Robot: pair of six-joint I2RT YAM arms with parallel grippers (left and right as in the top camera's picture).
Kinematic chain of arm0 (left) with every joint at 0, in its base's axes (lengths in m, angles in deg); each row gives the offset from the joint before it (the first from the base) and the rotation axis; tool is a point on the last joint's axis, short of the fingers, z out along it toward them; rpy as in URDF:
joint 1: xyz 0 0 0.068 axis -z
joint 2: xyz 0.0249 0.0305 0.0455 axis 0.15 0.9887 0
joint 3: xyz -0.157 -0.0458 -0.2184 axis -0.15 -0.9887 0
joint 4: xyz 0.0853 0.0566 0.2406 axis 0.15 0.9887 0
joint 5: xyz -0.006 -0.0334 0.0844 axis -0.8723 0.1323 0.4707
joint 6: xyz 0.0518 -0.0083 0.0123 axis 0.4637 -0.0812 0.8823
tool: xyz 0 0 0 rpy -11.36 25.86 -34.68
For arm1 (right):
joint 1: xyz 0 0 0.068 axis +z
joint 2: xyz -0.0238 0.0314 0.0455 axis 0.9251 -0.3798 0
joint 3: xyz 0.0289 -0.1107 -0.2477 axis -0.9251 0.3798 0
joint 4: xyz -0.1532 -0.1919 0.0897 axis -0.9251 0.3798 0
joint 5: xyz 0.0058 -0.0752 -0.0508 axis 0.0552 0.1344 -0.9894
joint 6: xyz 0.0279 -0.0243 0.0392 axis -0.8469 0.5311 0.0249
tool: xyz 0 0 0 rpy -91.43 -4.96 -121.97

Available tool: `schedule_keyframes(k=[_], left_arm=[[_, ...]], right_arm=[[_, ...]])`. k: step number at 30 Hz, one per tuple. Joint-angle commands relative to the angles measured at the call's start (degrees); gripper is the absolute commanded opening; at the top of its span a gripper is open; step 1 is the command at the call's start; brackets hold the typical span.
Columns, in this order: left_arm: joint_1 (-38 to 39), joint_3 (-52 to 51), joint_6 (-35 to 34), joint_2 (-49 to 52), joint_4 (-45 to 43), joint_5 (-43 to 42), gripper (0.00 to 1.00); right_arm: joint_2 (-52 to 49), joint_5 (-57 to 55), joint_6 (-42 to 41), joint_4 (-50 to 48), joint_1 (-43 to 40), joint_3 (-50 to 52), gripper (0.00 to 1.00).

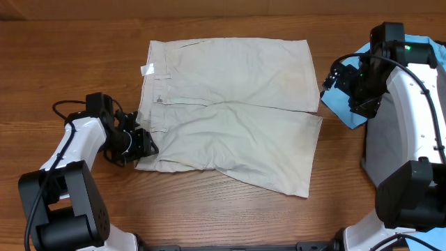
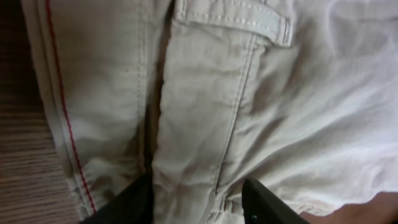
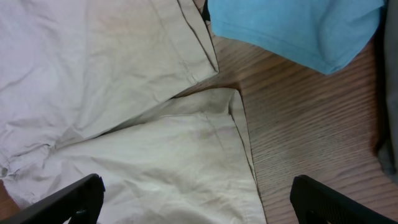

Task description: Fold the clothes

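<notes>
The clothes, pale beige shorts [image 1: 230, 104], lie spread flat on the wooden table with the waistband to the left and both leg hems to the right. My left gripper [image 1: 143, 146] is low at the waistband's front left corner. In the left wrist view its jaws [image 2: 196, 196] stand apart, astride a ridge of waistband cloth [image 2: 249, 93] beside a belt loop and a red-stitched seam. My right gripper [image 1: 341, 84] hovers above the leg hems [image 3: 211, 112], open wide [image 3: 196, 193], with nothing between its fingers.
A light blue shirt [image 1: 341, 104] lies just right of the shorts, partly under the right arm, with its hem [image 3: 298, 25] close to the upper leg opening. Grey cloth [image 1: 369, 150] sits at the table's right edge. Bare wood shows along the front.
</notes>
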State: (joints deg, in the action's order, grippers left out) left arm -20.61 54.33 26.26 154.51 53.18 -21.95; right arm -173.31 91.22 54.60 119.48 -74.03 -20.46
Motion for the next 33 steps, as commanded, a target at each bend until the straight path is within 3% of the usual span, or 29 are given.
schedule_keyframes(k=[1,7,16,25,33], left_arm=[[0.5,-0.55,-0.66,0.48,0.02,0.07,0.4],[0.5,-0.55,-0.63,0.48,1.53,0.09,0.04],[-1.38,1.05,-5.22,-0.94,4.13,1.31,0.04],[-1.4,0.22,-13.18,-0.87,4.17,14.19,0.04],[-1.44,-0.04,-18.03,-0.87,4.63,15.54,0.04]], right_arm=[[0.68,-0.57,0.11,-0.13,-0.15,-1.36,1.0],[0.68,-0.57,0.11,-0.13,-0.15,-1.36,1.0],[0.68,-0.57,0.11,-0.13,-0.15,-1.36,1.0],[0.68,-0.57,0.11,-0.13,-0.15,-1.36,1.0],[0.68,-0.57,0.11,-0.13,-0.15,-1.36,1.0]])
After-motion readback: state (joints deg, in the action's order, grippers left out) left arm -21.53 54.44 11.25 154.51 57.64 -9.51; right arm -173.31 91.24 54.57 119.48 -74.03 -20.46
